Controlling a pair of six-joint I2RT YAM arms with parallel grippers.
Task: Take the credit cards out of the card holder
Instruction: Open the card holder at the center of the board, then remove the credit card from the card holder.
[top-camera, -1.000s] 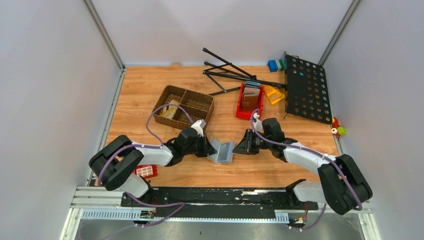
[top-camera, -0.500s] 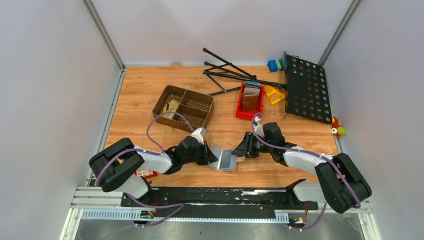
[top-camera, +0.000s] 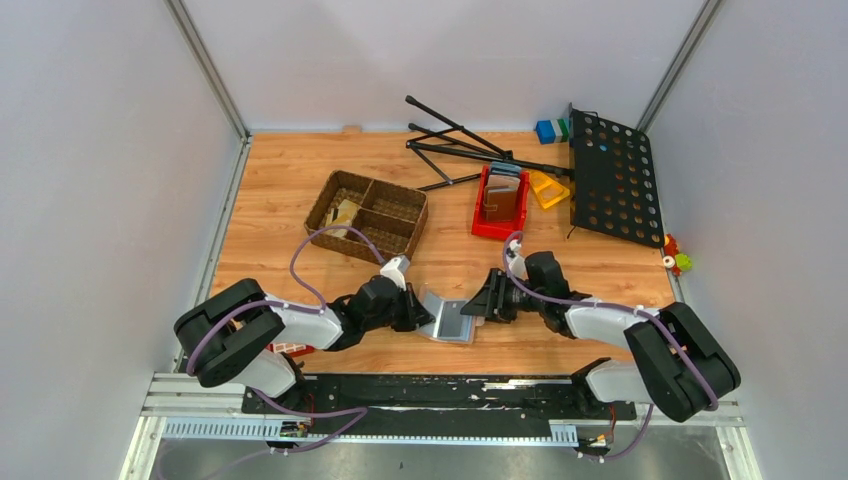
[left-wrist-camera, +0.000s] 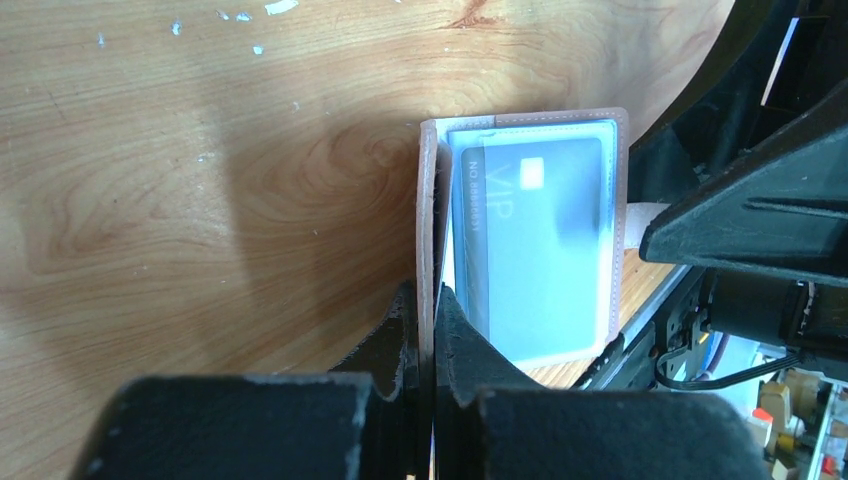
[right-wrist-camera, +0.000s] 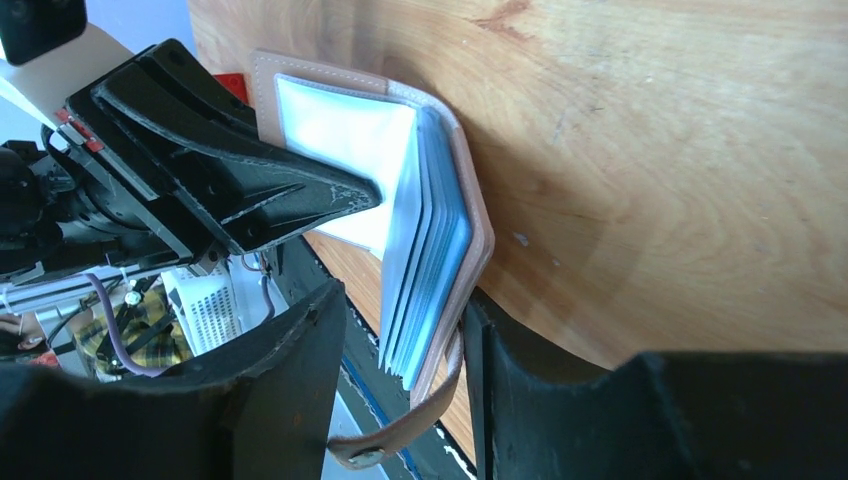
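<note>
The taupe-brown card holder (top-camera: 447, 318) stands open on the wood table between my two grippers. My left gripper (top-camera: 418, 308) is shut on one cover, whose edge shows between its fingertips in the left wrist view (left-wrist-camera: 428, 300). A silvery grey credit card (left-wrist-camera: 535, 240) marked VIP lies in a clear sleeve of the card holder (left-wrist-camera: 618, 180). My right gripper (top-camera: 480, 305) is open; in its wrist view (right-wrist-camera: 405, 340) its jaws straddle the other cover (right-wrist-camera: 470, 220) and the clear sleeves (right-wrist-camera: 425, 260). The snap strap (right-wrist-camera: 400, 435) hangs down. No black card shows.
A wicker basket (top-camera: 367, 215) sits behind the left arm. A red bin (top-camera: 500, 203) with wallets, a black perforated plate (top-camera: 612, 178) and tripod legs (top-camera: 460, 145) lie at the back right. A red item (top-camera: 290, 347) lies by the left arm.
The card holder and both grippers have shifted toward the near edge. My right gripper has opened wider around the holder's free half.
</note>
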